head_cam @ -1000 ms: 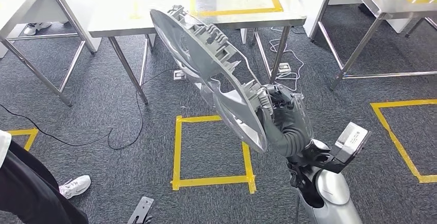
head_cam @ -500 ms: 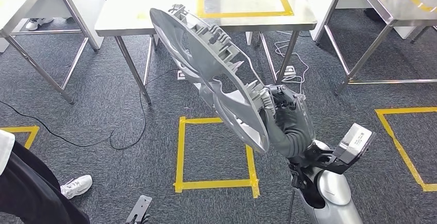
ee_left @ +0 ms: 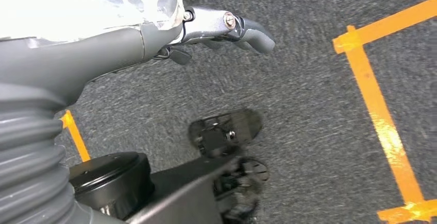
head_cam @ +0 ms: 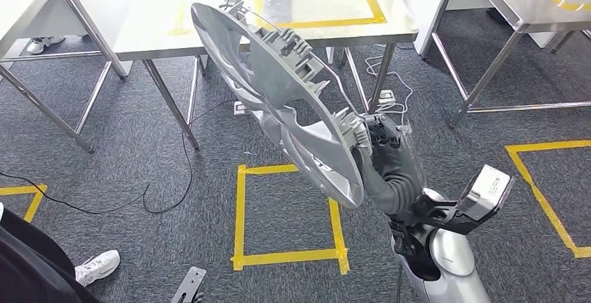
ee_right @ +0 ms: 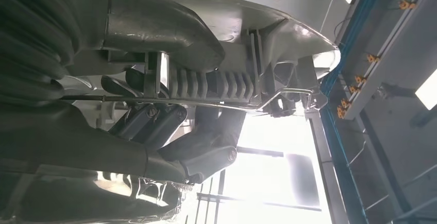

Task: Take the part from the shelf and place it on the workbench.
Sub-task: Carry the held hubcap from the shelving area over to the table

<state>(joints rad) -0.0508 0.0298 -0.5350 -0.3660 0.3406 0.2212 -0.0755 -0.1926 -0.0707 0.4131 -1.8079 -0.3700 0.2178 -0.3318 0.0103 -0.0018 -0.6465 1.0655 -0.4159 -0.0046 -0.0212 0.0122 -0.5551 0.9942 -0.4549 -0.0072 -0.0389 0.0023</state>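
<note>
Dark grey carpet (head_cam: 139, 150) covers the floor, and it is marked with squares of yellow tape (head_cam: 240, 212). At the far left, a person's dark trouser leg (head_cam: 28, 268) and white shoe (head_cam: 97, 265) are seen near the lower corner, and a thin black cable (head_cam: 104, 209) lies curved on the carpet beside them. Further back, a steel-legged workbench with a pale top (head_cam: 160, 17) is placed, and a yellow tape rectangle (head_cam: 334, 17) is marked on its surface.

In the middle, the large grey plastic part with ribs and clips on its back (head_cam: 279, 87) is held up in the air, tilted, with its upper end in front of the workbench edge and its lower end over the taped square on the floor. It is not resting on any surface. Its lower end is gripped by the right hand (head_cam: 380, 146), whose fingers are closed around the rim; in the right wrist view the dark fingers (ee_right: 154, 121) are seen pressed against the ribbed back of the part.

To the right, another steel table (head_cam: 509, 10) is standing.

In the left wrist view, the left hand (ee_left: 221, 28) is seen above the carpet with nothing in it; its fingers are open and stretched out.
</note>
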